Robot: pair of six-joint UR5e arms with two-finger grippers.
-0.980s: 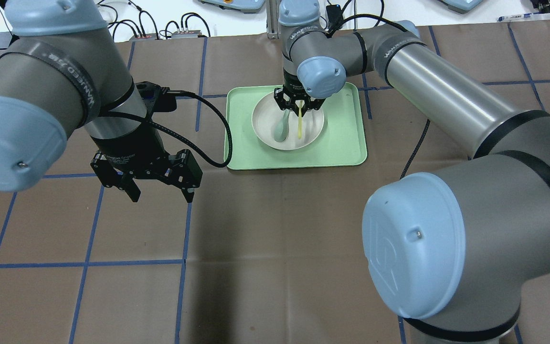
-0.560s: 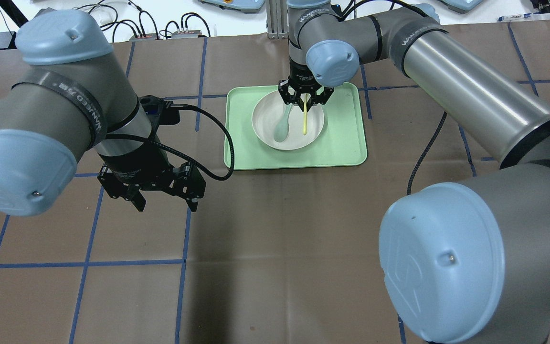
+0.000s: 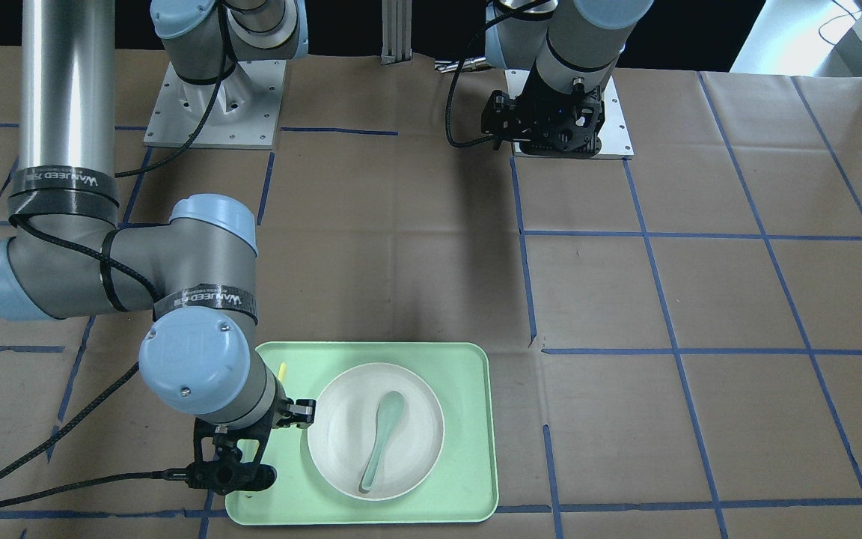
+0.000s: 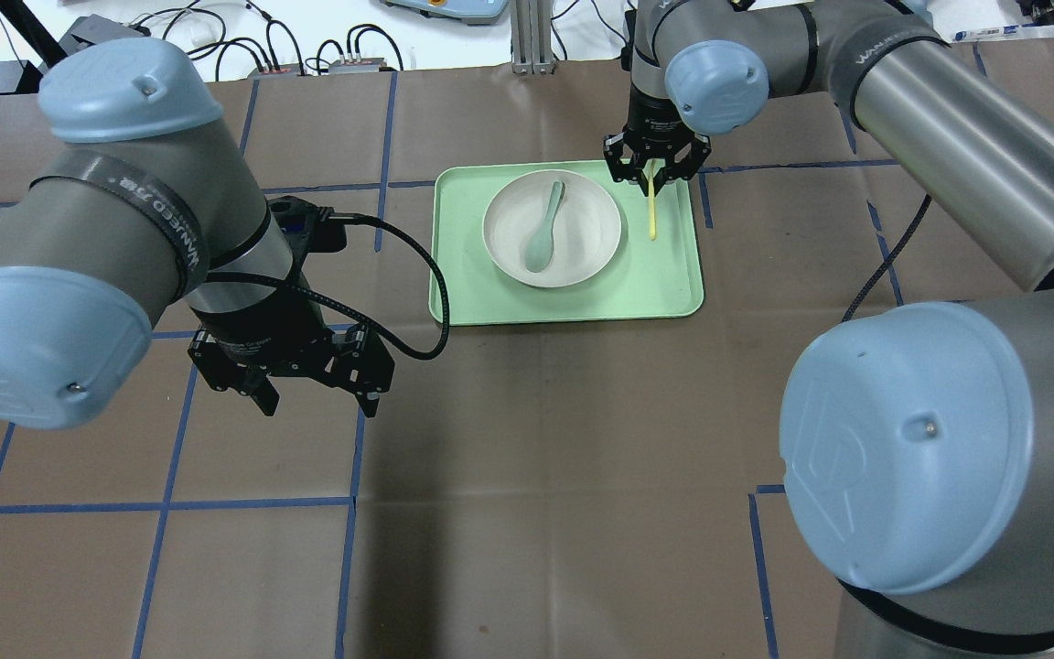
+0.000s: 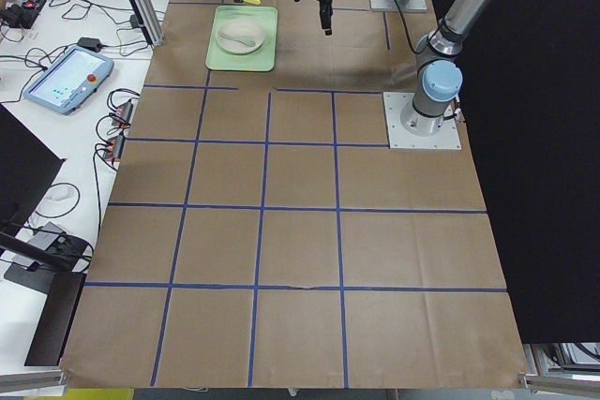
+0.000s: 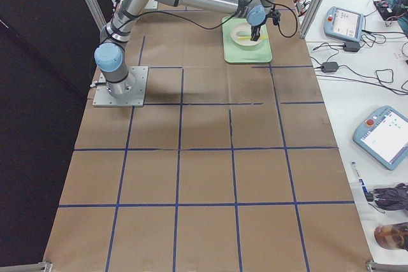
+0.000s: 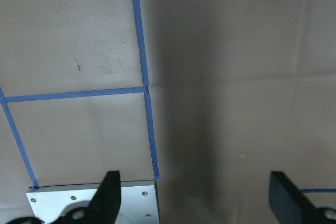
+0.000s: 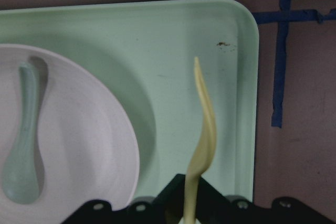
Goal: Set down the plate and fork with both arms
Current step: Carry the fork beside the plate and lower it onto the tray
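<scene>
The off-white plate point(image 4: 582, 247) sits in the mint-green tray point(image 4: 664, 293), with a pale green spoon point(image 4: 543, 229) lying in it. My right gripper point(image 4: 652, 177) is shut on the middle of the yellow fork point(image 4: 652, 212), which hangs over the tray's bare strip to the right of the plate, clear of the plate's rim. The right wrist view shows the fork point(image 8: 205, 135) over the tray point(image 8: 173, 66), beside the plate point(image 8: 89, 145). My left gripper point(image 4: 317, 392) is open and empty above the bare table, left of and nearer than the tray; its fingers point(image 7: 110, 192) are spread wide.
Brown paper with blue tape lines point(image 4: 353, 458) covers the table. The left arm's cable point(image 4: 426, 275) loops close to the tray's left edge. Cables and teach pendants lie beyond the table's far edge point(image 4: 307, 55). The left arm's base plate point(image 7: 89, 203) shows under the left gripper.
My right gripper has carried the fork from above the plate to the right, over the tray's right side. My left gripper has shifted slightly and stayed open.
</scene>
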